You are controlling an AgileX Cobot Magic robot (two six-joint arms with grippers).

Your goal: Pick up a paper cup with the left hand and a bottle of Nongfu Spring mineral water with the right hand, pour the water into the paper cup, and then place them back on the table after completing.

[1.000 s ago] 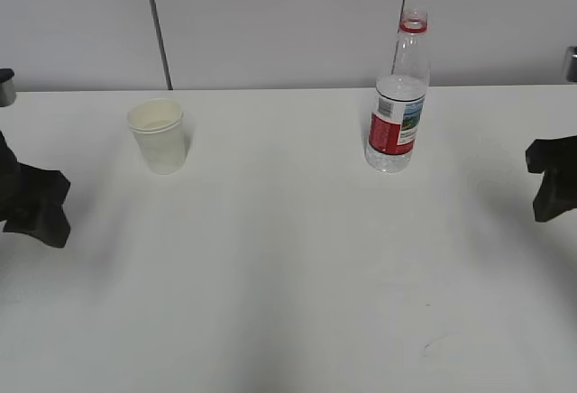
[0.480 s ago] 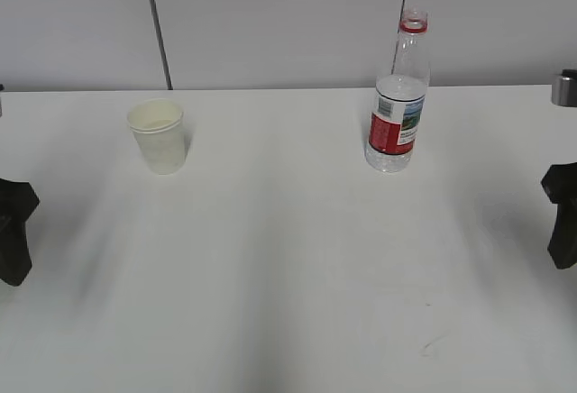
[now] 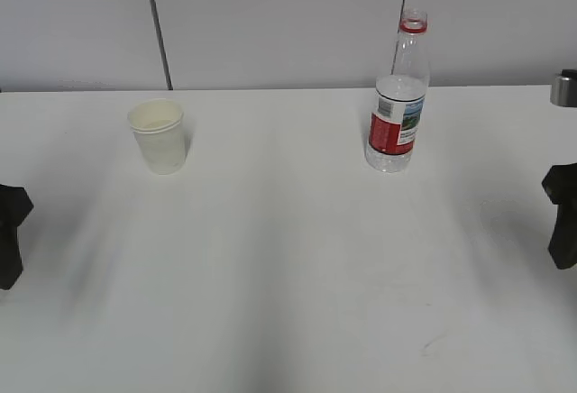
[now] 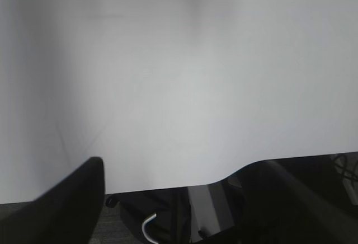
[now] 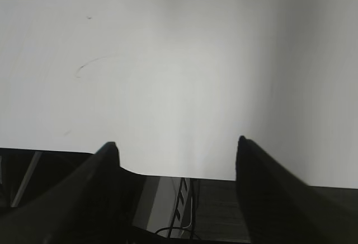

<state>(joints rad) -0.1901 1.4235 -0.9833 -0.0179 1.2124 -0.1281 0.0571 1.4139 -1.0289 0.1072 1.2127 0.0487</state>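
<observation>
Left hand [image 4: 173,199]: jaws spread wide, nothing between them, only bare white table [image 4: 179,76] ahead in the wrist view. In the exterior view it sits at the far left edge, low, mostly cut off. Right hand [image 5: 176,188]: jaws also wide apart and empty, fork tips over the table's near edge with a faint scuff mark [image 5: 89,65] up-left of them.

Paper cup [image 3: 159,136] stands upright on the back-left of the table, away from and to the inner side of the left hand, well apart. Bottle [image 3: 398,95] stands upright at back-right, long axis vertical, cap off, red neck ring, red label; water [image 3: 397,86] fills it partway. It lies forward and inward from the right hand, well apart.

Each arm is nearer its own object, so no crossing looks needed.

Neither wrist view shows cup or bottle. Cup contents are hard to make out. Both arms are clipped by the exterior frame.
</observation>
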